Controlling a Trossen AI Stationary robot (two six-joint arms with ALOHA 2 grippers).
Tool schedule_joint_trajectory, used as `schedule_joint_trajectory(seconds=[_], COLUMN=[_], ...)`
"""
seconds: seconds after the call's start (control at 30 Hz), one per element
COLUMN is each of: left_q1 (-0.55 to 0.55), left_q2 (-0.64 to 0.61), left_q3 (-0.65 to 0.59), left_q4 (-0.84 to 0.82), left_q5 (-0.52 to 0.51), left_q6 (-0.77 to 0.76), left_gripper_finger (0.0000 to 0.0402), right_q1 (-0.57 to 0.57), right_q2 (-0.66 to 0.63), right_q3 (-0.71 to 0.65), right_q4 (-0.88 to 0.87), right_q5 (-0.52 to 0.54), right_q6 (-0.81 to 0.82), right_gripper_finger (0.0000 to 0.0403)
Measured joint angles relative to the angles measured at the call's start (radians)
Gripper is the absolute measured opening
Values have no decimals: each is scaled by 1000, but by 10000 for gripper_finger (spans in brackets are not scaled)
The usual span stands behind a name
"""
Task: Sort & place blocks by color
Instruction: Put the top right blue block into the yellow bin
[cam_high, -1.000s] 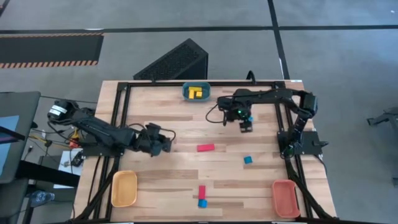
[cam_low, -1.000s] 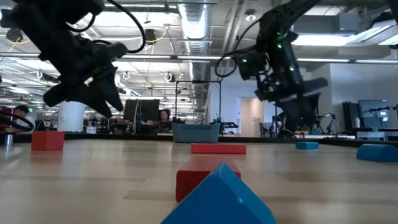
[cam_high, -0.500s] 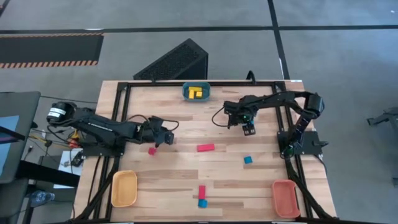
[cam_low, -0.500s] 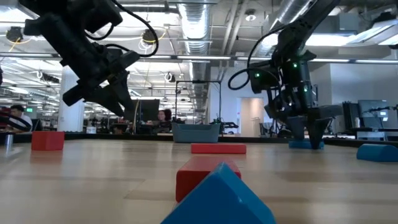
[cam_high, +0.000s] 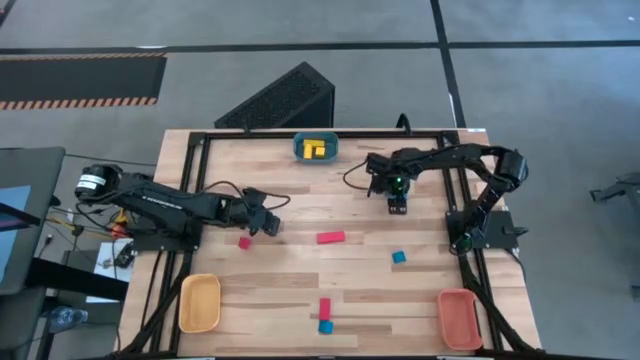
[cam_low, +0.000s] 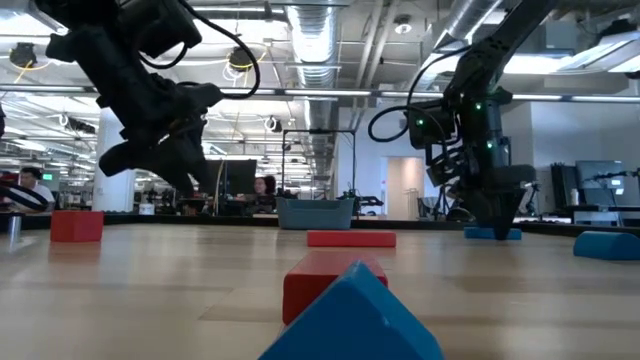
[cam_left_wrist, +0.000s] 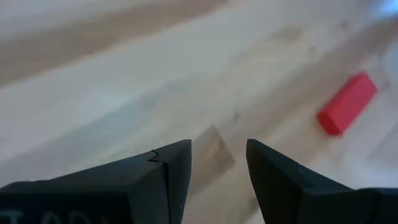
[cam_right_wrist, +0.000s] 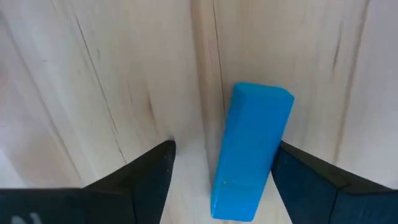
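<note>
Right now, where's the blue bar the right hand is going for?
The blue bar lies flat on the table's right far part in the high view, between the open fingers of the right hand, above the small blue block.

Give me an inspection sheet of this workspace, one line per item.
Surface: wooden table, black frame.
Job's things: blue bar lying between the right gripper's fingers; red bar mid-table; small red block by the left gripper; small blue block; red and blue blocks near the front edge; yellow blocks in the teal tray; yellow tray and orange-red tray hold nothing.
Clutter: nothing seen.
Grippers: left gripper open, holding nothing; right gripper open, straddling the blue bar.
Cables: looped on both arms.
Surroundings: people in the room behind.
</note>
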Motion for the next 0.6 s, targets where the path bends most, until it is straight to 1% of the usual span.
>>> schedule_joint_trajectory(seconds=[0.13, 0.2, 0.3, 0.4, 0.47, 0.53, 0.6], left_q1=[4, 15, 41, 81, 106, 141, 189], left_q2=[0, 0, 0, 0, -1, -7, -7], left_q3=[0, 0, 0, 4, 19, 39, 70], left_q4=[0, 1, 1, -3, -2, 0, 2], left_q5=[23, 38, 90, 153, 165, 160, 171], left_q6=[37, 64, 141, 276, 396, 518, 630], left_gripper_finger=[140, 140, 140, 140, 140, 139, 139], right_q1=[-16, -16, -14, 2, 28, 64, 118], right_q2=[1, 1, 5, 12, 12, 10, 10], right_q3=[0, 3, 24, 68, 113, 159, 210], right_q4=[7, 12, 11, 36, 74, 62, 32], right_q5=[-18, -24, -30, -44, -77, -134, -152], right_q6=[38, 96, 221, 385, 482, 554, 607], right_gripper_finger=[234, 203, 155, 113, 93, 84, 84])
